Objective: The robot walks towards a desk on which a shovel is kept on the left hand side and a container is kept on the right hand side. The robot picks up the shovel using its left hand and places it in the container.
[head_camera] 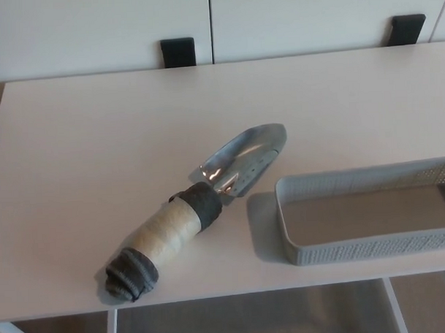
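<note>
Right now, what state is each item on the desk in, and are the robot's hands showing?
shovel: lying flat on the desk, blade pointing up-right, handle toward the near edge, not held.
container: upright, empty, at the desk's right, partly cut off by the picture edge, just apart from the shovel.
desk: bears only the shovel and container.
Left hand: not in view.
Right hand: not in view.
</note>
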Motion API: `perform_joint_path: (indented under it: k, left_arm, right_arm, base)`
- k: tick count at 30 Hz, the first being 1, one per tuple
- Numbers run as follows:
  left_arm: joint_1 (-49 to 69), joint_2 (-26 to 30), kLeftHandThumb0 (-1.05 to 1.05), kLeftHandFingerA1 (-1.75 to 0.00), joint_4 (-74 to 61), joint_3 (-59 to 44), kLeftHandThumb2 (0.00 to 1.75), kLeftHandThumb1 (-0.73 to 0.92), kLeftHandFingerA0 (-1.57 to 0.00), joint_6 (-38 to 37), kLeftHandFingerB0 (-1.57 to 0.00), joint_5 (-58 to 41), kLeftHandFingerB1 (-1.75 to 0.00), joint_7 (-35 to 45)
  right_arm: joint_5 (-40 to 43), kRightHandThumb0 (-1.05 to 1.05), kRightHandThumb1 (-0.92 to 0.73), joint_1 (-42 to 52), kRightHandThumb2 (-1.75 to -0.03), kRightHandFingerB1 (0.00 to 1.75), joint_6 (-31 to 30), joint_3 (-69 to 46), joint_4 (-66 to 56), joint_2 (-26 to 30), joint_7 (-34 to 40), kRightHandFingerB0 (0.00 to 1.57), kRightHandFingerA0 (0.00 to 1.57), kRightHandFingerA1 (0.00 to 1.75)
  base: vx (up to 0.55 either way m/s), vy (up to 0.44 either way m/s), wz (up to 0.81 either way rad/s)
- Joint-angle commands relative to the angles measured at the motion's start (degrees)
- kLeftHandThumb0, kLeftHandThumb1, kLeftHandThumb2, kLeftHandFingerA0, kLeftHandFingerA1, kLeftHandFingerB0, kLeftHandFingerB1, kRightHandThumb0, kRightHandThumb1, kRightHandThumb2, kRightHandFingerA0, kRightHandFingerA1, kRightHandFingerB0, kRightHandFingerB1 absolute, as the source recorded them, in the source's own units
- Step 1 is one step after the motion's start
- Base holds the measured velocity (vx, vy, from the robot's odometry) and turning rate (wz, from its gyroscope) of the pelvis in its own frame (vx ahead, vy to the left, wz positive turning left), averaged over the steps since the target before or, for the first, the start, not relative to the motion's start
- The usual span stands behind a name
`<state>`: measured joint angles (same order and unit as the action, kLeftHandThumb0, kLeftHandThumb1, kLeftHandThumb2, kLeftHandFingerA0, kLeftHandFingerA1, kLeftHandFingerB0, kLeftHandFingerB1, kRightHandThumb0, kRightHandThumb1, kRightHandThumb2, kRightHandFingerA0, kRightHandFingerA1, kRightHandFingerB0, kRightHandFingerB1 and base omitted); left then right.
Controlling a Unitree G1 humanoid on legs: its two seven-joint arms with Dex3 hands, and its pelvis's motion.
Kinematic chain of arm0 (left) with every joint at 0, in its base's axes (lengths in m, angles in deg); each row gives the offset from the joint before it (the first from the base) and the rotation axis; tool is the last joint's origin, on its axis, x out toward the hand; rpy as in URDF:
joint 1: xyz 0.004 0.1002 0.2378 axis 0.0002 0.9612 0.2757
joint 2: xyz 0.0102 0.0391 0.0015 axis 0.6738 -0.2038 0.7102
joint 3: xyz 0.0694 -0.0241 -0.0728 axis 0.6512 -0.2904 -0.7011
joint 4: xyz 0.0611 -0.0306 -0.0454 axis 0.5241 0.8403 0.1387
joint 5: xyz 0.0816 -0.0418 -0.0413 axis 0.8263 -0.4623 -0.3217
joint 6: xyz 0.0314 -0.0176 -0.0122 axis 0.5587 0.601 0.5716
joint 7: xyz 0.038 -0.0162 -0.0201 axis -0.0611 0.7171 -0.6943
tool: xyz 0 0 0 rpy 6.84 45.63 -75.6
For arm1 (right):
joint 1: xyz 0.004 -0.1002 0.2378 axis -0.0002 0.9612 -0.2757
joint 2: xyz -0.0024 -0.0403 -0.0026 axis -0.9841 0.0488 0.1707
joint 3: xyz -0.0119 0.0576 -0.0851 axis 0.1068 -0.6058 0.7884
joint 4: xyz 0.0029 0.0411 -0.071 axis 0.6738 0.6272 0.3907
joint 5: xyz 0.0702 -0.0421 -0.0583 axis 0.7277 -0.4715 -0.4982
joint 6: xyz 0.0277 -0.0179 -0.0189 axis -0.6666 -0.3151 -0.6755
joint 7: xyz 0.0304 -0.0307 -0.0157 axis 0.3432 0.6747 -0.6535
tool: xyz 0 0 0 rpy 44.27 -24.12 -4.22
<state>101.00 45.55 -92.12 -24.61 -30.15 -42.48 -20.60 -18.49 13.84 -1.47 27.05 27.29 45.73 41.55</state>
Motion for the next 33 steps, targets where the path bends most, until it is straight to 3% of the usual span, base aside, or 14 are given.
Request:
perform_joint_path:
  k: [1, 2, 3, 4, 5, 6, 7, 8, 9, 10, 11, 16, 21, 33]
  left_arm:
    - [-44.04, -7.48, -0.6, -0.36, -27.07, 2.16, 0.62, 0.7, -0.5, 0.24, -0.39, -1.49, -0.33, -13.5]
    - [-40.48, -6.97, -0.47, -0.36, -29.94, 4.44, 0.55, 0.49, -0.43, 8.69, -0.43, -6.01, -0.34, -15.5]
    - [-43.21, -9.43, -0.63, -0.3, -26.93, 5.48, 0.57, 0.52, -0.23, 12.47, -0.25, 10.87, -0.3, -14.36]
    - [-44.63, -10.42, -0.63, -0.3, -25.63, 5.55, 0.57, 0.52, -0.23, 13.93, -0.25, 18.17, -0.3, -13.69]
    - [-46.1, -10.37, -0.7, -0.35, -24.4, 6.75, 0.76, 0.44, -0.05, 16.5, -0.1, 26.24, -0.38, -11.9]
    - [-47.94, -10.75, -0.68, -0.25, -21.76, 8.9, 0.57, 0.52, -0.01, 18.08, -0.09, 33.22, -0.27, -10.08]
    - [-49.35, -12.05, -0.73, -0.21, -18.63, 11.45, 0.61, 0.49, 0.0, 19.93, -0.08, 39.08, -0.26, -9.0]
    - [-49.99, -12.65, -0.73, -0.21, -17.35, 12.41, 0.61, 0.49, 0.0, 20.24, -0.08, 41.48, -0.26, -8.68]
    - [-50.63, -13.41, -0.69, -0.1, -15.25, 13.85, 0.81, 0.42, 0.0, 20.49, -0.09, 43.98, -0.24, -8.5]
    - [-51.24, -13.91, -0.72, -0.05, -13.85, 14.82, 0.81, 0.44, 0.0, 20.8, -0.09, 45.79, -0.23, -8.43]
    - [-51.5, -15.04, -0.73, -0.02, -11.74, 16.42, 0.8, 0.45, 0.0, 21.13, -0.1, 48.94, -0.23, -8.7]
    - [-52.17, -17.47, -0.78, 0.0, -5.88, 20.99, 0.83, 0.45, 0.0, 23.65, -0.01, 57.36, -0.09, -9.13]
    - [-53.93, -18.21, -0.77, 0.0, -1.65, 23.97, 0.83, 0.44, 0.0, 27.71, 0.0, 62.44, -0.05, -7.94]
    - [-57.9, -23.19, -0.69, 0.0, 10.63, 30.0, 0.78, 0.43, 0.0, 37.85, -0.04, 68.61, -0.11, -12.86]
  right_arm:
    - [-0.35, -0.35, -0.68, -0.11, -0.59, 0.37, -0.43, -0.11, -0.58, 1.07, 0.38, 0.36, 0.6, 0.52]
    - [-0.39, -0.36, -0.68, -0.19, -0.59, 0.37, -0.17, -0.05, -0.36, 1.02, 0.34, 0.37, 0.6, 0.52]
    - [-0.55, -0.43, -0.53, -0.49, -0.82, 0.49, -0.01, 0.01, 0.1, 1.17, 0.34, 0.31, 0.55, 0.62]
    - [-0.71, -0.43, -0.53, -0.62, -0.82, 0.49, 0.07, 0.17, 0.27, 1.06, 0.44, 0.31, 0.55, 0.62]
    - [-0.72, -0.43, -0.53, -0.74, -0.82, 0.49, 0.35, 0.15, 0.62, 1.16, 0.32, 0.31, 0.56, 0.62]
    - [-0.81, -0.43, -0.54, -0.6, -0.82, 0.49, -0.16, 0.19, 0.19, 1.19, 0.49, 0.31, 0.56, 0.61]
    - [-0.9, -0.34, -0.68, -0.46, -0.6, 0.38, -0.8, 0.35, -0.45, 0.91, 0.84, 0.37, 0.63, 0.51]
    - [-0.93, -0.34, -0.68, -0.54, -0.6, 0.38, -0.77, 0.4, -0.41, 0.84, 0.93, 0.37, 0.63, 0.51]
    - [-1.11, -0.34, -0.68, -0.59, -0.6, 0.38, -0.22, 0.48, -0.19, 0.93, 0.91, 0.38, 0.63, 0.52]
    - [-1.29, -0.34, -0.68, -0.56, -0.6, 0.38, -0.15, 0.62, -0.4, 0.87, 1.05, 0.37, 0.62, 0.52]
    - [-1.48, -0.42, -0.54, -0.54, -0.82, 0.49, -0.25, 0.72, -0.51, 0.99, 1.1, 0.31, 0.56, 0.62]
    - [-1.13, -0.43, -0.54, -0.6, -0.82, 0.49, -0.61, 0.66, -0.63, 1.15, 0.58, 0.3, 0.54, 0.62]
    - [-1.02, -0.44, -0.53, -0.46, -0.82, 0.49, -1.81, 0.69, -1.39, 1.22, 0.47, 0.3, 0.52, 0.61]
    - [-1.82, -0.44, -0.53, -0.49, -0.82, 0.49, -0.39, 1.28, -1.03, 1.23, 0.08, 0.29, 0.55, 0.61]
  base:
    - [-0.04, -0.006, 0.08]
    - [0.0, 0.0, 0.0]
    - [0.0, 0.0, 0.0]
    - [0.0, 0.0, 0.0]
    - [0.0, 0.0, 0.0]
    - [0.0, 0.0, 0.0]
    - [0.0, 0.0, 0.0]
    - [0.0, 0.0, 0.0]
    - [0.0, 0.0, 0.0]
    - [0.0, 0.0, 0.0]
    - [0.0, 0.0, 0.0]
    - [0.0, 0.0, 0.0]
    - [0.0, 0.0, 0.0]
    - [0.0, 0.0, 0.0]
